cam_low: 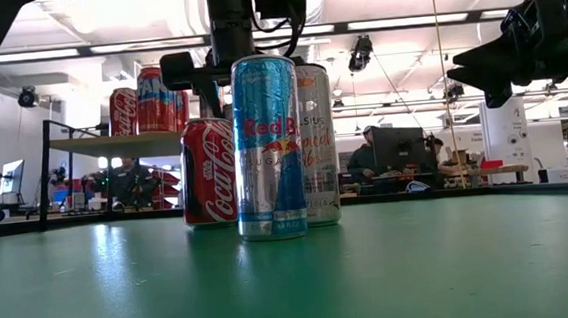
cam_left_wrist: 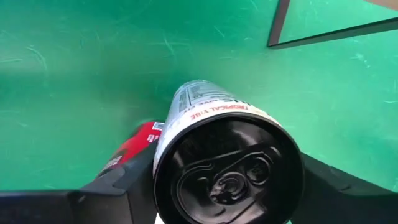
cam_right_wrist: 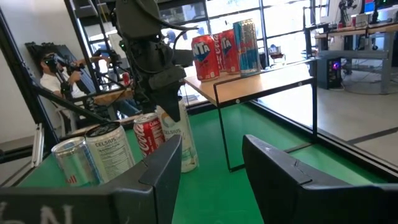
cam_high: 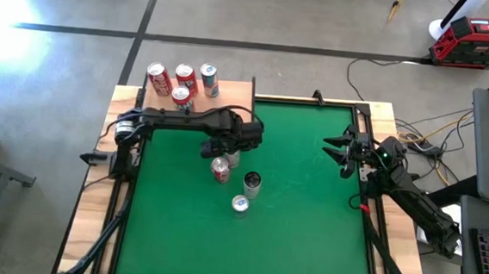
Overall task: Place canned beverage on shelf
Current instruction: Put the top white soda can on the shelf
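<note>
- Four cans stand on the shelf, the light-wood board at the far left corner of the green mat.
- Four more stand on the mat: a red Coca-Cola can, a blue-and-silver Red Bull can, a second white can and the tall white can under the left arm.
- The left claw is down around the tall white can's top, one finger either side; I cannot tell whether they press it. It reads "TROPICAL VIBE".
- The right claw waits at the mat's right edge, part open and empty.
</note>
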Robot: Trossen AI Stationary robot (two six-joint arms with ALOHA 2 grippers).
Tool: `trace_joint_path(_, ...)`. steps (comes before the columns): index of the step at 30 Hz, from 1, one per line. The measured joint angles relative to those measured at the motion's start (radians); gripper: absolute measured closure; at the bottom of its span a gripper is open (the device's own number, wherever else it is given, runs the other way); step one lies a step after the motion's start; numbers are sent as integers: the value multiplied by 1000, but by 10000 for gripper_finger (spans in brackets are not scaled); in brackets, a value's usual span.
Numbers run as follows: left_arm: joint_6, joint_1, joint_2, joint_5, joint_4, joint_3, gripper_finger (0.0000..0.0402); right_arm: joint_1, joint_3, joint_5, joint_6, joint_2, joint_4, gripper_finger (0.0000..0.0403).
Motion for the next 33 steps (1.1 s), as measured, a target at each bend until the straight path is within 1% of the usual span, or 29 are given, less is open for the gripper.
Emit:
trace_joint_path(2, 6, 0, -2, 1, 0, 0, 160, 0, 0, 0, 0, 0, 0, 241)
trace_joint_path(5, 69, 0, -5, 17, -11, 15, 160, 0, 0, 0, 0, 0, 0, 241)
trace_joint_path(11, 209, -1, -10, 25, -107, 150, 160, 0, 0, 0, 0, 0, 0, 241)
trace_joint_path(16, 434, 0, -10, 21, -229, 304, 157, 0, 0, 0, 0, 0, 0, 241)
trace_joint_path(20, 599, 1, -11, -7, -305, 417, 155, 0, 0, 0, 0, 0, 0, 241)
trace_joint_path(26, 814, 12, -11, -7, -323, 564, 154, 0, 0, 0, 0, 0, 0, 241)
trace_joint_path(30, 946, 32, -18, -9, -318, 570, 154, 0, 0, 0, 0, 0, 0, 241)
trace_joint_path(33, 992, 66, -17, -1, -328, 565, 153, 0, 0, 0, 0, 0, -1, 241)
